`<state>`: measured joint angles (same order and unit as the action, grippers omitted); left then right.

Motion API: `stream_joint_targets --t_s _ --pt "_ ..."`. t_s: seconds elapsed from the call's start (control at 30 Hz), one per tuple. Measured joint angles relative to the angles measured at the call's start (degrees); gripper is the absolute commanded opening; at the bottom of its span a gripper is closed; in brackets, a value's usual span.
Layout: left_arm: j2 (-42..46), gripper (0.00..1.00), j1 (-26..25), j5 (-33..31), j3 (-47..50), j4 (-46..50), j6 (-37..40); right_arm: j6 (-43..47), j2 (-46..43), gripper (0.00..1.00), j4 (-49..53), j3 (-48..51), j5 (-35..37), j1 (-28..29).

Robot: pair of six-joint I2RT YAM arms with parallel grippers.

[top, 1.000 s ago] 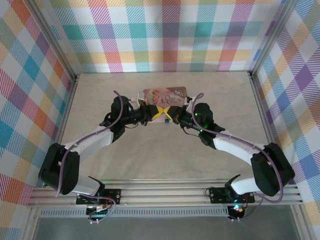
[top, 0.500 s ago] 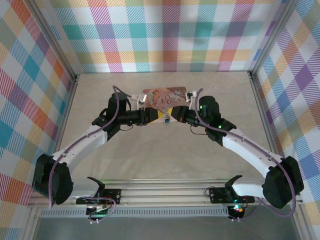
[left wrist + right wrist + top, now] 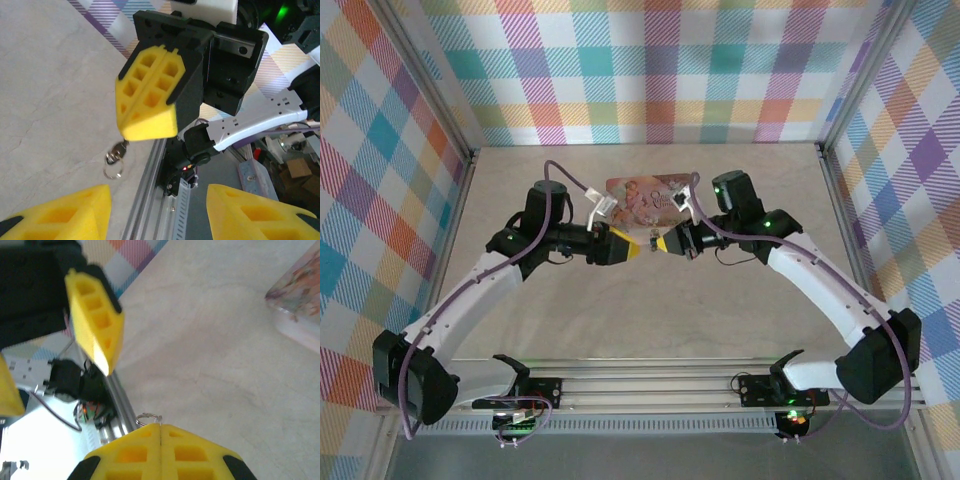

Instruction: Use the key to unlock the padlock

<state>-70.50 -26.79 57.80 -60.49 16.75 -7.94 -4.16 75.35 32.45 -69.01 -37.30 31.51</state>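
The writing on the pink tin (image 3: 642, 187) is too small to read. The right pincer (image 3: 142, 125) is pressed together. A tiny metal bit (image 3: 118, 150) with a ring dangles from it, left of the middle. Padlock or key? I cannot tell. The left pincer (image 3: 628, 250) gapes apart.

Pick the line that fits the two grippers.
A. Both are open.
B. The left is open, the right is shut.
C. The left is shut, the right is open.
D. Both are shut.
B: in the left wrist view the left gripper has its own fingers far apart at the bottom corners, while the right gripper is pressed closed with a key ring hanging from its tip.
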Motion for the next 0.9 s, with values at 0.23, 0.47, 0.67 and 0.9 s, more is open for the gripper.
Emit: stream_joint_targets --t_s 0.23,0.47,0.67,0.9 --pt "-4.6 0.49 -3.3 0.8 -0.5 -0.8 3.3 4.6 0.0 0.00 2.4 0.0 -5.0 0.0" --pt "-8.9 0.14 -5.1 0.7 -0.6 -0.8 4.2 5.1 0.0 0.00 2.3 0.0 -6.2 0.0" --pt "-9.0 0.00 -5.1 0.7 -1.1 -0.8 4.3 4.1 0.0 0.14 1.7 0.0 -4.2 -0.3" --pt "-9.0 0.00 -5.0 -3.8 -0.2 -4.1 1.0 -7.8 -2.7 0.51 -4.8 3.3 7.1 -1.0"
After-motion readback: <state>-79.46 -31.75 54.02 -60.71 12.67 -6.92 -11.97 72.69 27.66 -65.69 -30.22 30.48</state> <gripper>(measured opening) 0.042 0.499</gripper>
